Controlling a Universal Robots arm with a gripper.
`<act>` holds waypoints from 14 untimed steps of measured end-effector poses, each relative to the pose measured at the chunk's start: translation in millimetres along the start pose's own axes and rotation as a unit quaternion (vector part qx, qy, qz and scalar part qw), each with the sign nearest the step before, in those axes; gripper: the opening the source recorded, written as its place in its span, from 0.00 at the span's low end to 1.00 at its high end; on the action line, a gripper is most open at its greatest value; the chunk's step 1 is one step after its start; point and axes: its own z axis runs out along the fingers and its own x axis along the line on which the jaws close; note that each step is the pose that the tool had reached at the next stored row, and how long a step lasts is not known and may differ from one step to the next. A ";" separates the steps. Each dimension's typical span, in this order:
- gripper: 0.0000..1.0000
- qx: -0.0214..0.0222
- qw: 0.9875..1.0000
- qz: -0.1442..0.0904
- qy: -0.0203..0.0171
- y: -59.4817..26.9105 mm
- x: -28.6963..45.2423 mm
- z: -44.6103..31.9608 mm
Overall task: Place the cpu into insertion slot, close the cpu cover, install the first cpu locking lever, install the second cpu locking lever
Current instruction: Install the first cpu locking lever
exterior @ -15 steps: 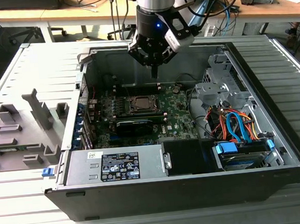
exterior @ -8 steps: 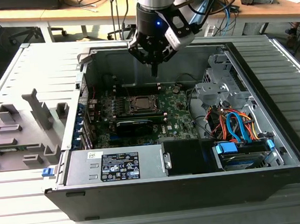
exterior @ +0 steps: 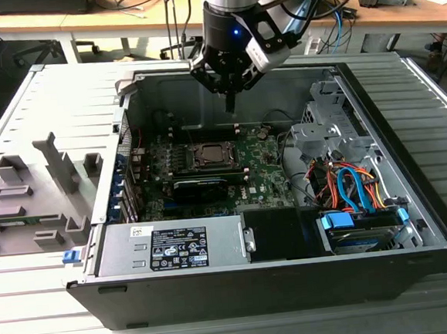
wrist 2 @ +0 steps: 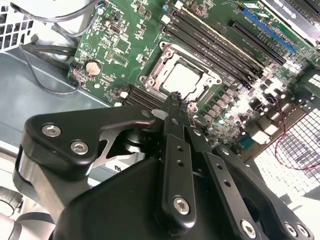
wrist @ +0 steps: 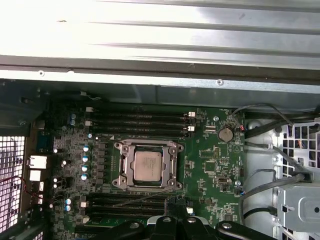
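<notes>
In the exterior view the cpu [exterior: 209, 156] is shown too small for its seating to be judged. The gripper [wrist: 176, 205] is cut off at the first wrist view's edge. Part of the motherboard [wrist 2: 125, 45] is hidden behind it in the second wrist view.

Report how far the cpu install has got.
Done, by the look of it: the cpu lies in place on the board, with the cover flat around it. In hand: nothing; the hand hangs shut above the board, well clear of the cover. Left: the locking. One thin lever slants away from the cover in the first wrist view, apparently unlatched; I cannot make out the other.
</notes>
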 end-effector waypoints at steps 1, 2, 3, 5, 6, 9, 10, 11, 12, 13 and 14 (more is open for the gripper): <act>0.11 0.000 1.000 0.000 0.000 0.0 0.0 -0.5; 0.11 -0.001 1.000 0.000 0.000 0.0 0.0 -0.8; 0.11 -0.001 1.000 0.000 0.000 0.0 0.0 -1.4; 0.11 -0.002 1.000 0.000 0.000 0.1 -0.1 -2.6; 0.11 -0.002 1.000 0.000 0.000 0.1 -0.1 -3.0; 0.11 -0.003 1.000 0.000 0.000 0.2 -0.1 -4.3; 0.11 -0.004 1.000 0.000 0.000 0.2 -0.1 -4.8; 0.11 -0.004 1.000 0.000 0.000 0.2 -0.1 -5.1; 0.11 -0.004 1.000 0.000 0.000 0.2 -0.1 -5.5; 0.11 -0.004 1.000 0.000 0.000 0.2 -0.1 -5.9; 0.11 -0.005 1.000 0.000 0.000 0.3 -0.1 -6.4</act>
